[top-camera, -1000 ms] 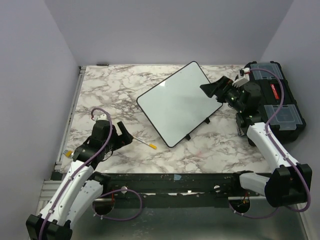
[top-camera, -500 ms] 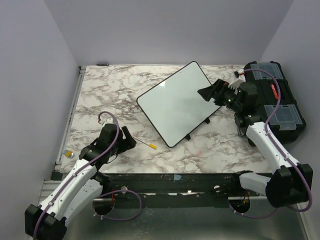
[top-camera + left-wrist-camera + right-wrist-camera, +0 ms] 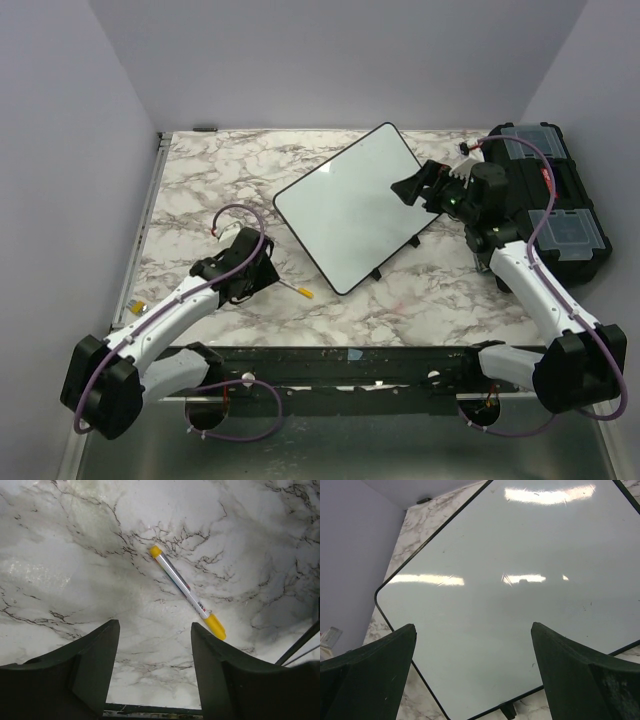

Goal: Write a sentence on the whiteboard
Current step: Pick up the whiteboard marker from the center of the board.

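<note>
The whiteboard [image 3: 345,205] lies tilted like a diamond on the marble table, and its surface is blank. The sentence is not visible anywhere. A marker [image 3: 295,288] with a white barrel and yellow ends lies on the table near the board's near-left edge. My left gripper [image 3: 262,272] is partly closed and empty, just left of the marker. In the left wrist view the marker [image 3: 187,591] lies diagonally beyond the right finger of my left gripper [image 3: 155,627]. My right gripper [image 3: 408,190] is open and empty, over the board's right edge. The board [image 3: 520,610] fills the right wrist view around my right gripper [image 3: 473,626].
A black toolbox [image 3: 550,200] with clear lids stands at the table's right edge, behind my right arm. The board's small black feet [image 3: 377,272] stick out along its near edge. Grey walls close off the back and both sides.
My left arm has come down and slightly right, bringing its partly closed gripper down beside the marker. My right gripper has moved a little left over the board's edge.
</note>
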### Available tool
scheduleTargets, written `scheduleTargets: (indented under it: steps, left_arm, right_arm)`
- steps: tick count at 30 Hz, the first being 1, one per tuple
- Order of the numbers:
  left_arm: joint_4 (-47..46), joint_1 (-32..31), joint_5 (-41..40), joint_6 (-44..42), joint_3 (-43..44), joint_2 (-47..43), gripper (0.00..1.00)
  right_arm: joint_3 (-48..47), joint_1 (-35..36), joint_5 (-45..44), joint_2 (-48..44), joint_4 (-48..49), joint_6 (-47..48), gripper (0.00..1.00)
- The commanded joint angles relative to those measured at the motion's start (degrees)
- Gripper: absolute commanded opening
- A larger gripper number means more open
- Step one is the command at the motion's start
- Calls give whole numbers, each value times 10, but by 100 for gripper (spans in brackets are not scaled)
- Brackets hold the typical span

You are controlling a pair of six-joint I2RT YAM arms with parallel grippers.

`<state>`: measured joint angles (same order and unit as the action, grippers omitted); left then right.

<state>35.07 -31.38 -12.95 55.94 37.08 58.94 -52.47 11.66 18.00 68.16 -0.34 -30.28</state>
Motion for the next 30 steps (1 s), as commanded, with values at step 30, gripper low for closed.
scheduleTargets:
  steps: [30]
  left_arm:
    - [2,-14,-68,155,127,296,42]
  right_arm:
    - [-21,26,-10,11,-21,21,100]
